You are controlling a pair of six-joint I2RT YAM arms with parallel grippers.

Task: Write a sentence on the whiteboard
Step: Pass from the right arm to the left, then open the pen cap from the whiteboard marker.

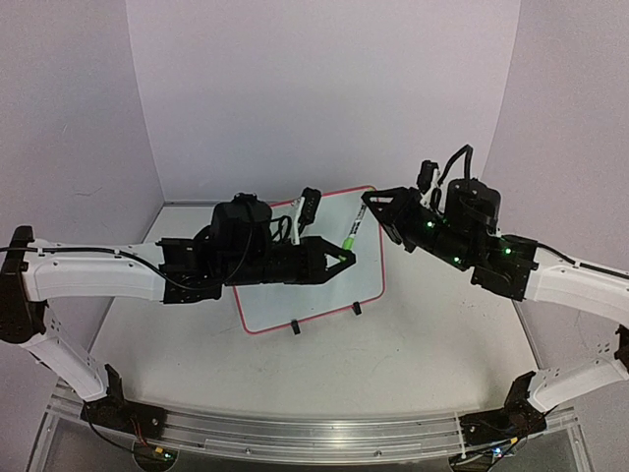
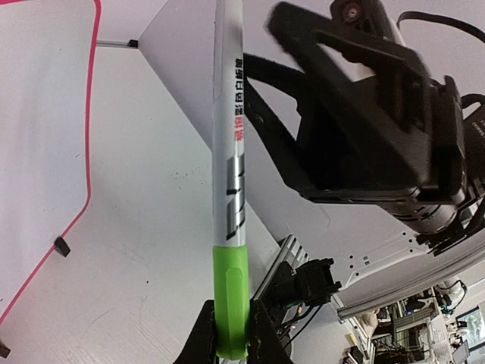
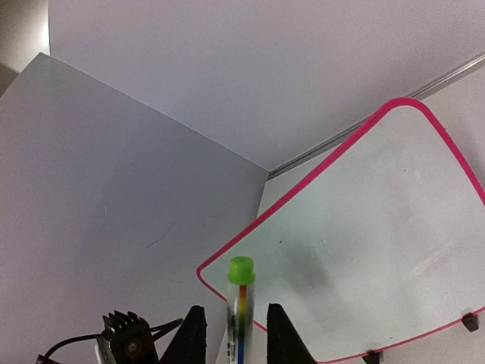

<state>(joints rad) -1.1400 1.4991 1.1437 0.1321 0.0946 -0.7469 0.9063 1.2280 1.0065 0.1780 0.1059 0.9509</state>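
Left gripper [image 2: 231, 337] clamped tight on the marker's green cap [image 2: 231, 299]; right gripper [image 3: 236, 318] jaws slack about the white barrel [image 2: 227, 152]; whiteboard [image 1: 319, 295] flat below both, face blank; uncapping, by judgement, wants the right clamped firm, then a straight pull along the barrel.

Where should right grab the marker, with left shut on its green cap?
Grip the marker on its white barrel, clear of the green cap the left gripper pinches. Come from the end opposite the cap, fingers crosswise over the slim round shaft; the right gripper sits there, jaws open either side.
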